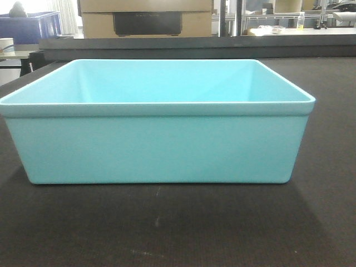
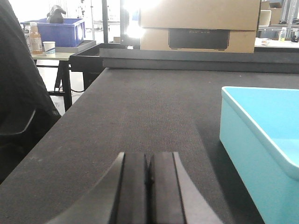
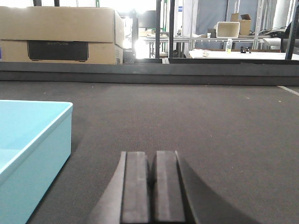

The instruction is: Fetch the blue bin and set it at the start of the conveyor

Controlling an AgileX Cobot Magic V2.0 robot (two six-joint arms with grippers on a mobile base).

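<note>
The blue bin (image 1: 158, 142), a light turquoise tub with nothing in it, rests flat on the dark conveyor start (image 1: 178, 228) belt. Its left end (image 2: 261, 135) shows in the left wrist view, its right end (image 3: 28, 149) in the right wrist view. My left gripper (image 2: 148, 158) hovers over the belt (image 2: 140, 112) to the left of the bin, shut, nothing between its fingers. Over the belt (image 3: 210, 126) on the bin's right side, my right gripper (image 3: 153, 156) is shut too and holds nothing. Neither gripper touches the bin.
A raised dark rail (image 1: 194, 47) borders the belt's far side. Behind it stand cardboard boxes (image 1: 147, 19). A dark blue crate (image 2: 58, 30) sits on a side table at far left, and metal tables (image 3: 233, 53) stand at far right.
</note>
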